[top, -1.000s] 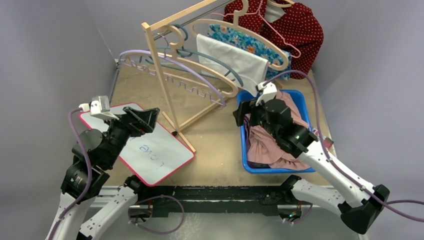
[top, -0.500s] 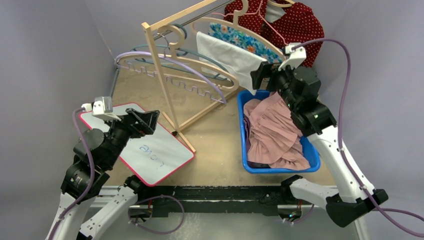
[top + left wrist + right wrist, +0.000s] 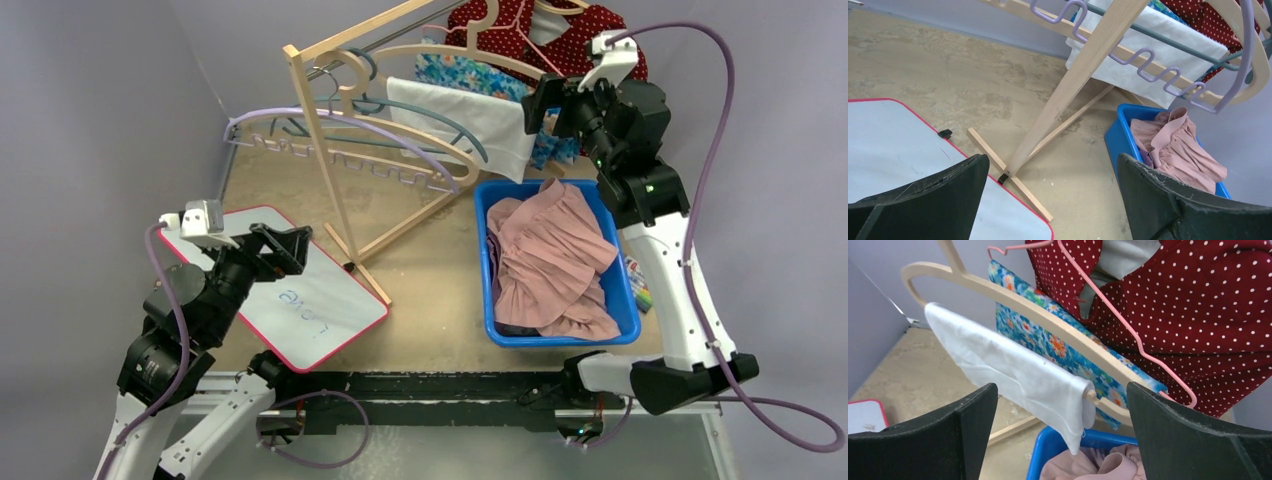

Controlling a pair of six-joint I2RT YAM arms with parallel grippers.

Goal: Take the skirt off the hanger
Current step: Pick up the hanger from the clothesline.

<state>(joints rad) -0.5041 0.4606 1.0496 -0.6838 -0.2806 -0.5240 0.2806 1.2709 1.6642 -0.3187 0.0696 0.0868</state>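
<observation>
A white garment (image 3: pixel 465 112) (image 3: pixel 1013 365) hangs folded over the bar of a wooden hanger (image 3: pixel 450 50) (image 3: pixel 1013 297) on the rack. Behind it hangs a blue floral garment (image 3: pixel 450 70) (image 3: pixel 1068 352). Which of them is the skirt I cannot tell. My right gripper (image 3: pixel 540 108) (image 3: pixel 1060 390) is raised at the hanger's right end, open, with the white cloth's end just ahead between its fingers and untouched. My left gripper (image 3: pixel 290 245) (image 3: pixel 1053 160) hovers open and empty over the whiteboard, facing the rack's foot.
A blue bin (image 3: pixel 485 270) (image 3: pixel 1115 135) holds a crumpled pink pleated garment (image 3: pixel 550 260) (image 3: pixel 1173 150). A red polka-dot garment (image 3: pixel 600 55) (image 3: pixel 1198 315) hangs on another wooden hanger (image 3: pixel 1113 315). The wooden rack (image 3: pixel 320 130) carries empty hangers, one purple (image 3: pixel 330 115). A whiteboard (image 3: pixel 300 310) lies left.
My right arm has risen from over the blue bin to the right end of the wooden hanger, open throughout. The pink garment stays in the bin. The left arm has barely moved.
</observation>
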